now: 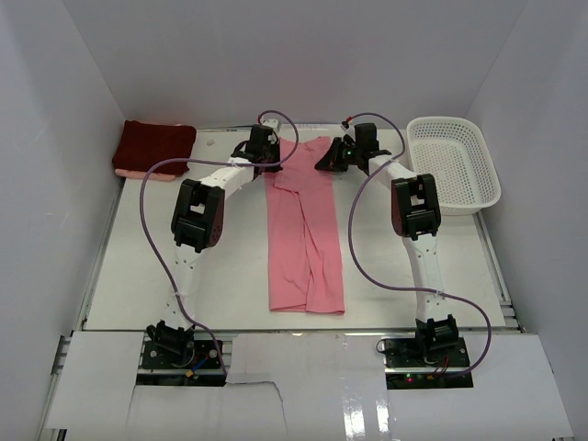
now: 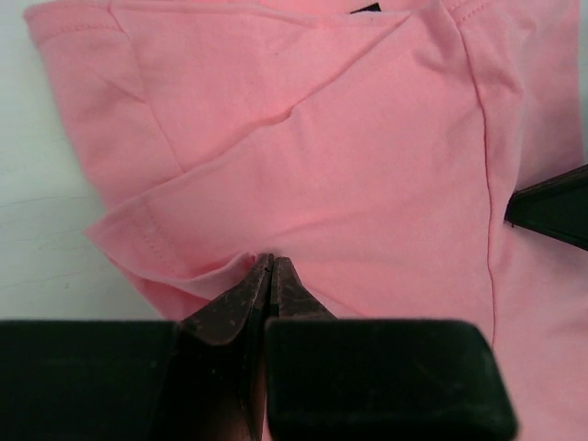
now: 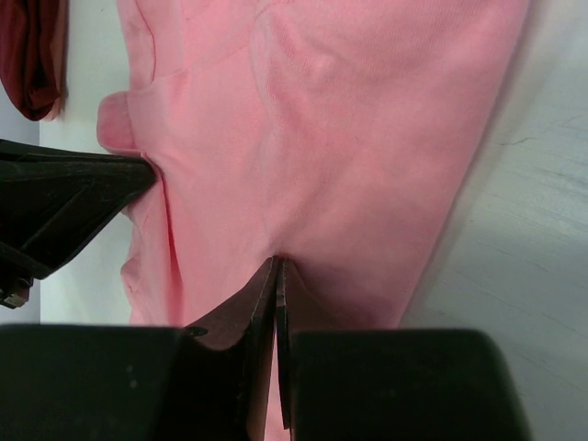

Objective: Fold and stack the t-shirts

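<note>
The salmon pink t-shirt [image 1: 305, 230] lies as a long narrow strip down the middle of the table, sides folded in. My left gripper [image 1: 273, 152] is shut on its far left corner, pinching the cloth [image 2: 349, 165] at the fingertips. My right gripper [image 1: 329, 156] is shut on its far right corner, pinching the cloth [image 3: 340, 138]. The two grippers face each other across the shirt's top edge. The dark maroon t-shirt [image 1: 153, 149] sits folded at the far left corner and shows at the right wrist view's edge [image 3: 32, 55].
A white mesh basket [image 1: 452, 163] stands at the far right. White walls enclose the table on three sides. The right fingertip shows in the left wrist view [image 2: 551, 207], the left gripper's finger in the right wrist view [image 3: 64, 202].
</note>
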